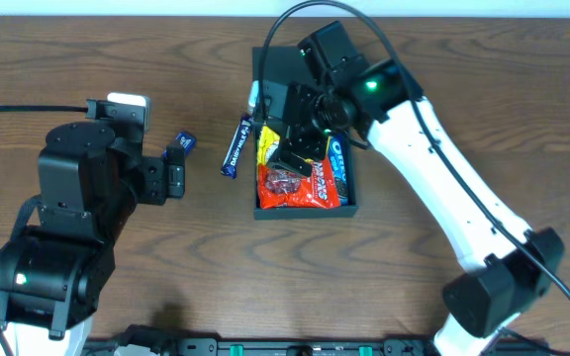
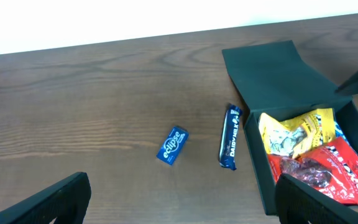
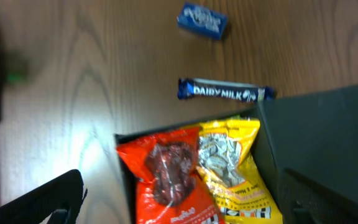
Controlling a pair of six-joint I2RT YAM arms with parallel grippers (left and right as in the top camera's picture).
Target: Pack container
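Bench: wood-grain top carrying everything listed below.
Container: dark teal box at centre-right of the bench, flap lid folded back on its far side, mouth unobstructed.
Right gripper: poised above the container's contents, jaws spread, pinching nothing.
Left gripper: low over bare bench, well apart from the container, jaws spread and empty.
Packets inside: red packet, yellow packet, Oreo packet, overlapping, leaving little free room.
Dairy Milk bar: flat on the bench, just beside the container's outer wall, lengthwise along it.
Eclipse pack: near the bar, further from the container.
Handling advice: probably the Eclipse pack is next; pinch across its narrow width, lift clear of the wall, and lay it on top of the packets.
Risk: jaws nudging the container wall while reaching for the bar.
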